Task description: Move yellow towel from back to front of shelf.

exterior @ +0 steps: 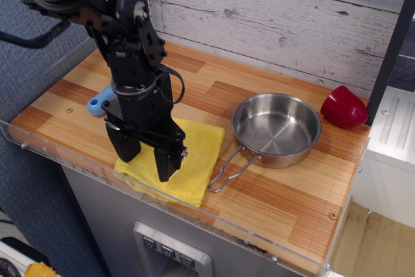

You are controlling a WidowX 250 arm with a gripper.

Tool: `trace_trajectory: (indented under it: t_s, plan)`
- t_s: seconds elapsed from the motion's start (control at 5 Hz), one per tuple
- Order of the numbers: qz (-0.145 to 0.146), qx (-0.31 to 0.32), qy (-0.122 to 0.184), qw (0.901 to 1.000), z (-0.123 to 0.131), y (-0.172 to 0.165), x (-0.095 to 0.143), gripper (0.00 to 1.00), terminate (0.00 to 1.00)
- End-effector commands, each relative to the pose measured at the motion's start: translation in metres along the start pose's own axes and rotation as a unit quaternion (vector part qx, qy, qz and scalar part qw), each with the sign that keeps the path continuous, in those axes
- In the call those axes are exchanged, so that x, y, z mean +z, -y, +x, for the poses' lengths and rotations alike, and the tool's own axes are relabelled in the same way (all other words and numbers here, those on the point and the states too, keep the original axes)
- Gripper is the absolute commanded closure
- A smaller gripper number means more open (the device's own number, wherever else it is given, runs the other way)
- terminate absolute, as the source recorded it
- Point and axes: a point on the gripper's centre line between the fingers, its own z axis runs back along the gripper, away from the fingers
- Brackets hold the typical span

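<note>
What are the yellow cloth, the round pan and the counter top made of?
The yellow towel looks like soft terry cloth: matte, fuzzy and folded. The pan appears to be polished steel, since it is shiny grey with reflections and has a wire handle. The shelf looks like striped wood or a wood-look laminate, rimmed with what seems clear acrylic.

The arm is black all over, built of blocky, matte segments with a bulky rounded housing at the top. A thin black cable loops out from its side near the wrist and curls back in, and a thicker one arcs off at the upper left. The pincer (144,157) ends in two long, squared black fingers (166,160).
</note>
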Motion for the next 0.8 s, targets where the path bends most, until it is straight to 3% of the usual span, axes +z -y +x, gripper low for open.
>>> trace_trajectory:
  t_s: [0.0,0.4,0.6]
  plan:
    - [0.007,0.022,0.089,0.9958,0.026,-0.008,0.066,0.00,0.00]
    - [-0.012,0.064,0.095,0.9933,0.056,-0.006,0.120,0.00,0.00]
    - [-0.019,0.059,0.090,0.9940,0.080,-0.006,0.112,0.00,0.00]
